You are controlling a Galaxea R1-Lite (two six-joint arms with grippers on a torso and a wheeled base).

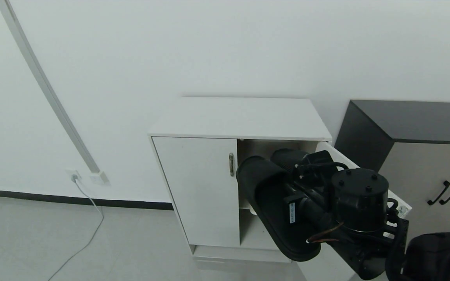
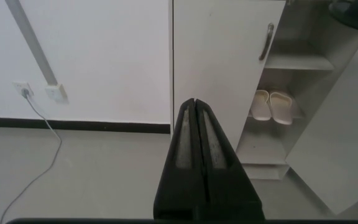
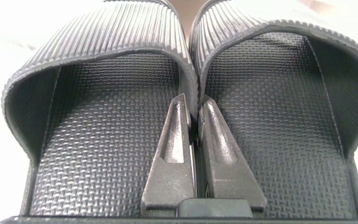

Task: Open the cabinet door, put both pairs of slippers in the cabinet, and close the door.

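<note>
The white cabinet (image 1: 240,117) stands against the wall with its left door (image 1: 197,187) shut and its right door (image 2: 334,137) swung wide open, baring the shelves inside. The right jaws are clamped on the pair of black slippers (image 1: 272,203). In the right wrist view one finger (image 3: 169,149) lies in each slipper, and the two inner side walls are pinched together between them, so the pair hangs side by side. The black slippers are held off the floor in front of the open right half of the cabinet, toes toward the opening and close beside the left door's handle (image 1: 231,164). Whether the toes have crossed into the cabinet is not clear. The light slippers (image 2: 273,106) sit side by side on a shelf inside, under an upper shelf and above the cabinet's bottom board. The left jaws are pressed fully together with nothing between them, low and well back from the cabinet, facing its closed door. A cable (image 1: 92,230) trails across the floor from a wall socket, and a dark cabinet (image 1: 424,125) stands just to the right.
</note>
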